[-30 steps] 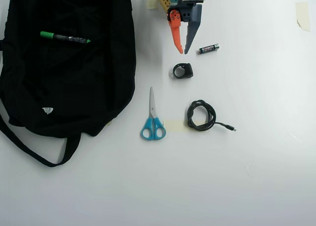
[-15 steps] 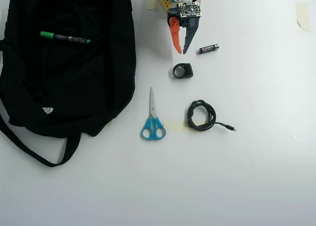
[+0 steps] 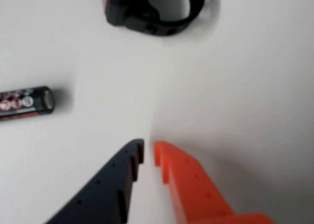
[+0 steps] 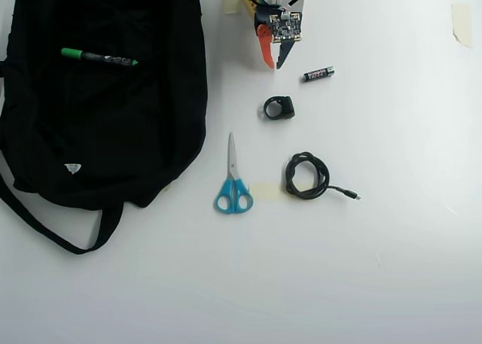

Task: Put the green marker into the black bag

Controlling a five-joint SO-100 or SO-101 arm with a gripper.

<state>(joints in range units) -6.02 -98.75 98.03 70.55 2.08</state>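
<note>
The green marker (image 4: 99, 56) lies flat on top of the black bag (image 4: 98, 126) at the upper left of the overhead view, green cap to the left. The bag's strap (image 4: 45, 231) trails at the lower left. My gripper (image 4: 273, 63) is far to the right of the bag, at the top centre, pointing down at the table. Its orange and black fingers stand almost together with nothing between them. In the wrist view the gripper (image 3: 148, 153) hovers over bare white table; the marker and bag are out of that view.
A small black battery (image 4: 318, 74) with pink print lies right of the gripper, also in the wrist view (image 3: 27, 103). A black ring-shaped clip (image 4: 279, 108) sits below the gripper. Blue-handled scissors (image 4: 233, 178) and a coiled black cable (image 4: 307, 176) lie lower.
</note>
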